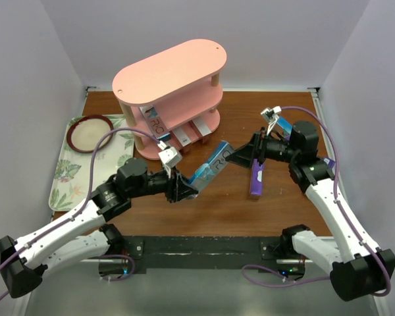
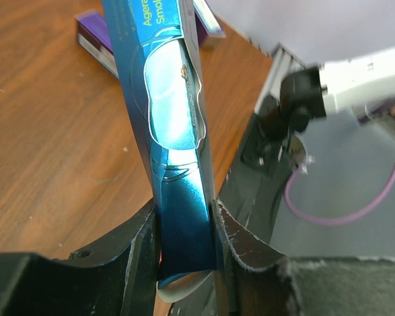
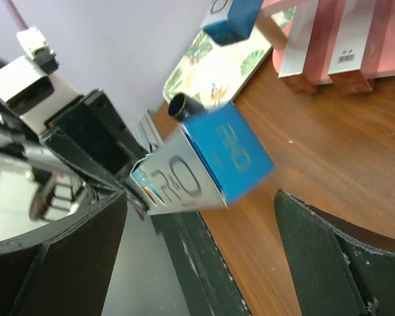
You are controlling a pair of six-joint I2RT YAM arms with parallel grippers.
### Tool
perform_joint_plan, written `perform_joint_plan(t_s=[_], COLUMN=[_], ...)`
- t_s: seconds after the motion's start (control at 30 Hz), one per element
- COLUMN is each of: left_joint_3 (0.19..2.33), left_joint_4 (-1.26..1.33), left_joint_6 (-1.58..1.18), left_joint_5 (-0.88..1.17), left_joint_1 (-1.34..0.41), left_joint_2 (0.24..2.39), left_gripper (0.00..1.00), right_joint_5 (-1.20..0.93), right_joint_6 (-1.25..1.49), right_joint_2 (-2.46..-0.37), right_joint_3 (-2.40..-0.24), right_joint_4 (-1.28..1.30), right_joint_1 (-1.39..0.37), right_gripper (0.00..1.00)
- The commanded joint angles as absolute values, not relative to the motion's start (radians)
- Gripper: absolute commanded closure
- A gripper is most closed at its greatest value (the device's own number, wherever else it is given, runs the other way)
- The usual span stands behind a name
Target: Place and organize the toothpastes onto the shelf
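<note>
My left gripper [image 1: 184, 186] is shut on the lower end of a blue toothpaste box [image 1: 212, 166] and holds it above the table, slanting up to the right. The left wrist view shows both pads pressed on the box [image 2: 178, 164]. My right gripper [image 1: 232, 155] is open at the box's far end. In the right wrist view that end [image 3: 210, 168] hangs between the spread fingers [image 3: 336, 250] without touching them. A purple box [image 1: 257, 178] lies on the table under the right wrist. The pink shelf [image 1: 171, 79] stands at the back, with a blue box [image 1: 155, 122] and pale boxes [image 1: 192, 131] on its lower tiers.
A floral tray [image 1: 66, 178] lies at the left with a red-rimmed plate [image 1: 90, 132] on it. Purple boxes [image 2: 95, 36] lie on the brown table [image 1: 217, 210]. Grey walls close in both sides. The shelf's lower tier and boxes [image 3: 329, 52] also show in the right wrist view.
</note>
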State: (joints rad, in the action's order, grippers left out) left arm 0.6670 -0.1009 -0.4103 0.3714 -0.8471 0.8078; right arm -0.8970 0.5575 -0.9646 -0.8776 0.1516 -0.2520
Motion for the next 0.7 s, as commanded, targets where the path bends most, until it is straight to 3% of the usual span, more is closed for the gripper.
perform_joint_plan(t_s=[0.0,0.4,0.57,0.67], left_joint_3=[0.764,0.821,0.841,0.85], left_joint_4=[-0.187,-0.282,-0.333,-0.348], left_joint_6=[-0.272,-0.167,-0.153,-0.146], left_joint_5=[0.595,0.788,0.729,0.712], left_joint_1=[-0.805,-0.758,-0.755,-0.752], left_joint_2=[0.836,0.874,0.848,0.841], left_gripper=[0.68,0.68,0.68,0.69], right_joint_5=[-1.002,-1.048,-0.927,-0.988], right_joint_6=[0.396,0.382,0.285,0.319], right_joint_2=[-0.979,-1.012,-1.023,-1.019], right_joint_3=[-0.969,-0.928,-0.953,-0.931], right_joint_4=[0.316,0.299,0.41,0.345], right_joint_1=[-0.247,-0.247,-0.249,-0.247], right_gripper=[0.02,0.08,0.07,0.09])
